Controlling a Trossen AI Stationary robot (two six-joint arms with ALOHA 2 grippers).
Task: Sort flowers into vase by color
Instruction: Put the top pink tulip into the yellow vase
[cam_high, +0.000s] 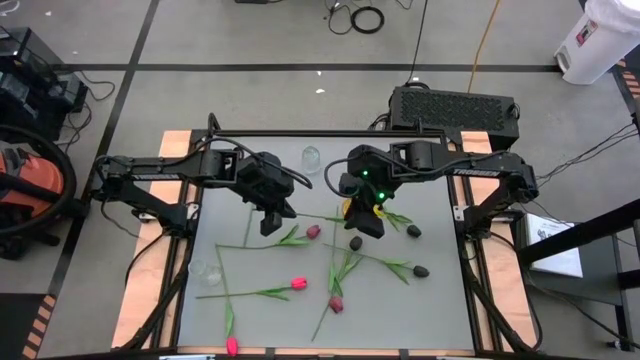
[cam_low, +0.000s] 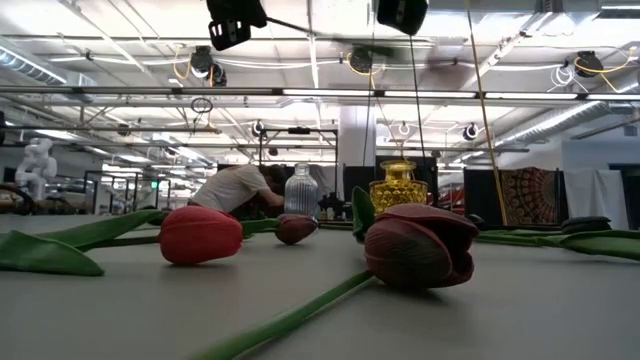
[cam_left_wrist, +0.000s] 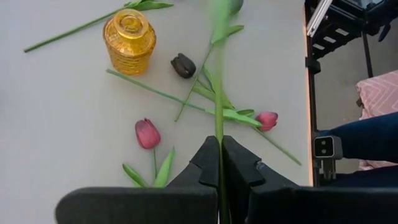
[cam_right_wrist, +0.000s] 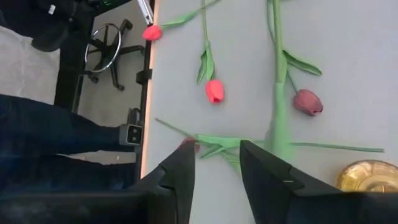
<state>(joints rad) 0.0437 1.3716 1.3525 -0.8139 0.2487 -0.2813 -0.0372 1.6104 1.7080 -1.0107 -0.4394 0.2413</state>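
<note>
While the left end effector clamps a tulip stem, the right gapes empty.

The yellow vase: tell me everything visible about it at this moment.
The yellow vase is a small amber jar that looks like ribbed glass, with a round body, a short neck and an open mouth. It stands upright on the grey table, almost hidden under the right gripper in the high view. No flower is seen in it. A dark tulip head lies close beside it, apart.
</note>
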